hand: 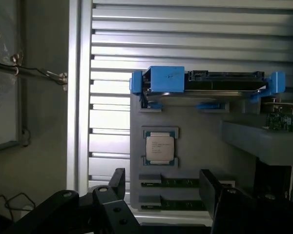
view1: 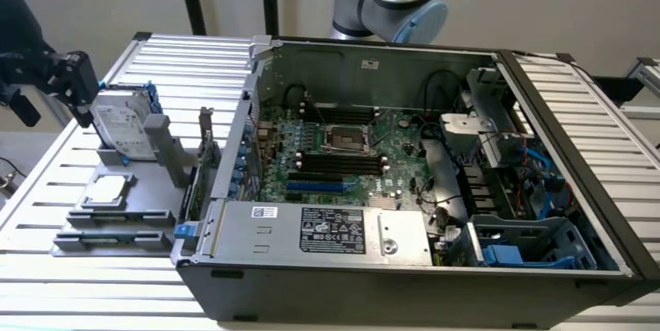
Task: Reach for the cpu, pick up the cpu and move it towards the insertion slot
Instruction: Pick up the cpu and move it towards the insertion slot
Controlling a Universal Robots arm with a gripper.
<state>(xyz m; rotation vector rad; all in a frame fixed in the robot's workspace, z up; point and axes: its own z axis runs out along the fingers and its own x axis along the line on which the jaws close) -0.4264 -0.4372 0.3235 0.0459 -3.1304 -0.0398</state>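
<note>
My gripper (hand: 161, 176) is spread wide and empty, near the cpu (hand: 159, 147) lying ungrasped beside the computer case (view1: 309, 288). Insertion slot (view1: 348, 139) sits inside the case. Pickup and transfer remain.

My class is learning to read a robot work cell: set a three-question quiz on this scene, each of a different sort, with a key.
1. True or false: the cpu sits in the insertion slot.
2. The gripper is: A) shut on the cpu; B) open, holding nothing; C) shut, holding nothing.
3. Fill in: on the grey holder, the cpu lies between the memory sticks and the ____.
Key: 1 false, it lies on the grey holder, away from the insertion slot; 2 B; 3 hard drive.
</note>
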